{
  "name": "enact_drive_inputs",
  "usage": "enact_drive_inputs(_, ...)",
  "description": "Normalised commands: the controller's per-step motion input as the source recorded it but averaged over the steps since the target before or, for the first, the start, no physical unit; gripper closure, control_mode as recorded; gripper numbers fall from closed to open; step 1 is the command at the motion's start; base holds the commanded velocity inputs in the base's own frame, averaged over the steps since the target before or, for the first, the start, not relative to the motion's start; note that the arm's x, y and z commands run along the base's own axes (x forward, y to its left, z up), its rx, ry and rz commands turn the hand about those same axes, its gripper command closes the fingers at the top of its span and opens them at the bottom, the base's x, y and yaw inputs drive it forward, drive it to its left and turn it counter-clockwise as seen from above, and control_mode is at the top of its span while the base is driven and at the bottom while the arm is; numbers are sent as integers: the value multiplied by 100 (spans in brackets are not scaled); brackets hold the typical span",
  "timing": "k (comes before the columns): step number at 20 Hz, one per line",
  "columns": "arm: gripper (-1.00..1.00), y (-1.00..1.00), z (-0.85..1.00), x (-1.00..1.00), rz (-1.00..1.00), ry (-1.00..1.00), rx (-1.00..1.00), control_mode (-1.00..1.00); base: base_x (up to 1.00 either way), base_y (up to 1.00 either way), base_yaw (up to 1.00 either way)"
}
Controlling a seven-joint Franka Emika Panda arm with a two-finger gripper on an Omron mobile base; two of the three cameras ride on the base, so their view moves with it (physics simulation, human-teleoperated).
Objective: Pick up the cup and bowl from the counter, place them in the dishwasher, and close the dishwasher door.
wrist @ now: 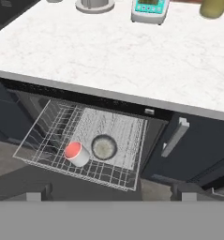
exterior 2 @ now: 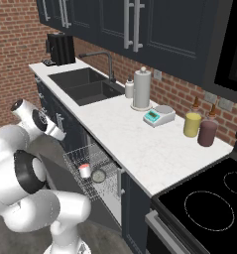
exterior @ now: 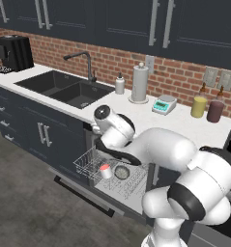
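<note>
cup (wrist: pixel 76 153) lying beside bowl (wrist: pixel 104 146), at its 9 o'clock, both resting in dishwasher (wrist: pixel 80 140) rack | gripper (wrist: pixel 111 192) standing fully open, holding nothing | likely door-closing pending

I can't read any words, numbers or signs here. The little scale (wrist: pixel 150 9) on the counter (wrist: pixel 132 61) has a small screen, but it is too blurry for me to read anything on it.
</note>
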Motion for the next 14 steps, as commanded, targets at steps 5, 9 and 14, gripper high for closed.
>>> enact_drive_inputs(5, -100, 39, 9, -33, 0, -7, -6, -100, 0, 0, 0)
enact_drive_inputs(9, -100, 41, 47, -4, 0, -2, -2, -100, 0, 0, 0)
enact_drive_inputs(14, -100, 57, 59, 0, 0, 9, -3, -100, 0, 0, 0)
